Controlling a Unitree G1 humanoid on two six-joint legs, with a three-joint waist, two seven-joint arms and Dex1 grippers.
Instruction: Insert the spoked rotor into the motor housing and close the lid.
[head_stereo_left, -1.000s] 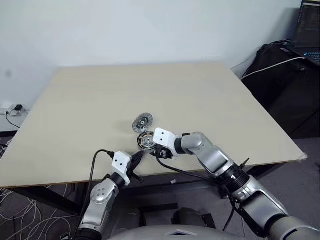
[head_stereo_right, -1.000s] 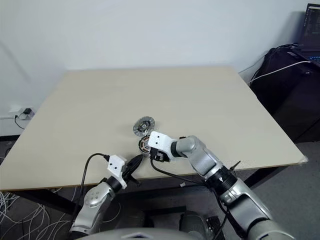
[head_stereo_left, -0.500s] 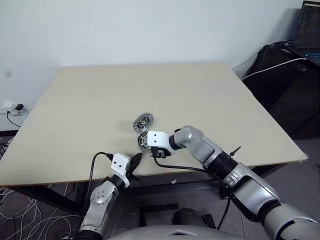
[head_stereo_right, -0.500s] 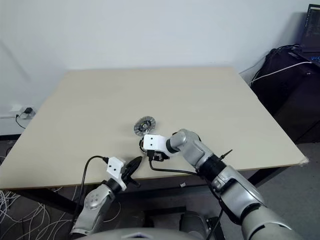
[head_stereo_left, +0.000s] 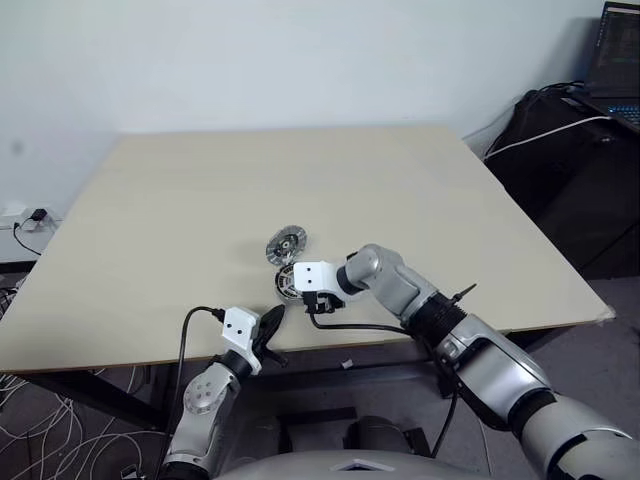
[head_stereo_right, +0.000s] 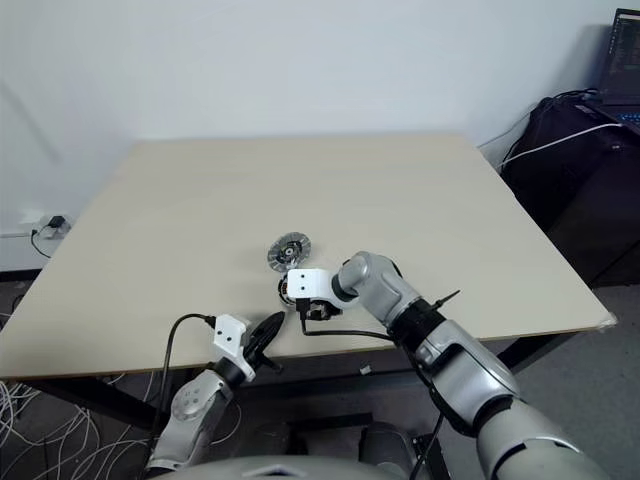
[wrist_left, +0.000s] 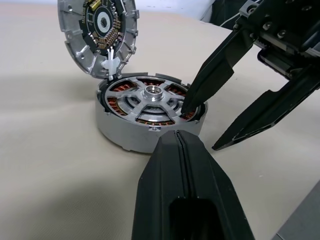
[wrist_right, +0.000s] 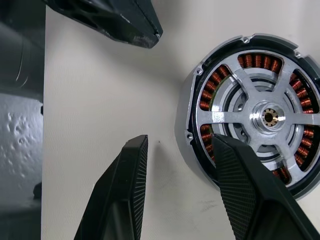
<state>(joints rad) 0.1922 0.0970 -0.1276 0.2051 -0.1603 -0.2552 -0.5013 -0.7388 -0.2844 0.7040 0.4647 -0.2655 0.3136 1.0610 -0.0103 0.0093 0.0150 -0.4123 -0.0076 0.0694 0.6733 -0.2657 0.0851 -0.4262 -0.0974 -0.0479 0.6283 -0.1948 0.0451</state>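
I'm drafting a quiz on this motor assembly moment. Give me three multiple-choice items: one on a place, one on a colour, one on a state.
1. Where is the spoked rotor?
A. Seated in the motor housing
B. Lying apart on the table
C. Held in the left gripper

2. What colour are the windings between the spokes?
A. Blue
B. Copper
C. White

3. How is the lid?
A. Closed flat
B. Standing open behind the housing
C. Held in the right gripper

Answers: 1 A, its spokes sit inside the housing's rim; 2 B, copper shows through the gaps; 3 B, its ribbed face stands tilted up.
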